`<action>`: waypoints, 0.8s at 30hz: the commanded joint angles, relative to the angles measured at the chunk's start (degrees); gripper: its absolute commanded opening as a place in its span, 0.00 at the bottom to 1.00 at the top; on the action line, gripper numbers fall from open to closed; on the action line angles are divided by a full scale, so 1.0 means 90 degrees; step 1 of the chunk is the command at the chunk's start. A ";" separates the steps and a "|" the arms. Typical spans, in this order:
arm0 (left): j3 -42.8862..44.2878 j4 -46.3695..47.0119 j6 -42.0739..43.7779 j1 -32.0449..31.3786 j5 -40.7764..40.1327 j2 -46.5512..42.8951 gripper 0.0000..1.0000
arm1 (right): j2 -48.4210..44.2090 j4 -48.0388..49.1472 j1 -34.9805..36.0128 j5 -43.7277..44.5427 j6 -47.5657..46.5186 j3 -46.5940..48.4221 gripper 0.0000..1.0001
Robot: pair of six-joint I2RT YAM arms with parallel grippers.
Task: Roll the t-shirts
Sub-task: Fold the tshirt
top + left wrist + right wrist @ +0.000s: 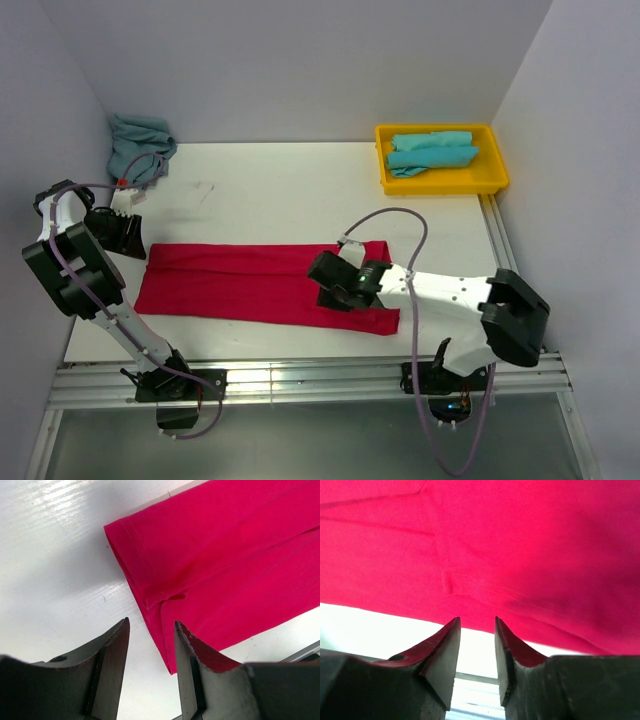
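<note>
Top external view: the red shirt (260, 285) lies flat on the white tabletop (270, 190), folded into a long band that runs from left to right in the near half. Two turquoise shirts (432, 152) lie in a yellow tray (495, 170) at the far right corner. One more turquoise shirt (138, 145) is crumpled in the far left corner, by the wall.

The left arm (85, 275) goes up from its base toward the left wall, bends at the elbow, and turns back inward. Its left claw (125, 235) is at the far left corner of the red band and points toward it. In the left wrist view the two fingers (112, 660) are a little apart and nothing is between them. The hemmed end of the shirt lies just ahead of the tips, with one layer folded over another.

The right arm (455, 295) has its elbow far to the right, and the forearm reaches left, low above the tabletop. The right claw (335, 282) is over the right part of the band. In the right wrist view its fingers (445, 650) have a narrow gap between them and hold nothing. Red cloth fills most of that view, and its near edge lies just ahead of the tips. I cannot tell if the tips touch the cloth.
</note>
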 commanded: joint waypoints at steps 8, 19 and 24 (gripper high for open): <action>0.0035 -0.0146 0.0177 -0.0046 0.0385 -0.0262 0.52 | -0.1956 -0.1021 -0.1714 0.0849 -0.0015 -0.0961 0.66; 0.0103 -0.0264 0.0236 -0.0241 0.0639 -0.0340 0.53 | -0.1570 0.0406 -0.3484 -0.0431 -0.1295 -0.1570 0.79; 0.0103 -0.0283 0.0285 -0.0251 0.0659 -0.0321 0.53 | -0.1003 0.0652 -0.3543 -0.0627 -0.1374 -0.1472 0.80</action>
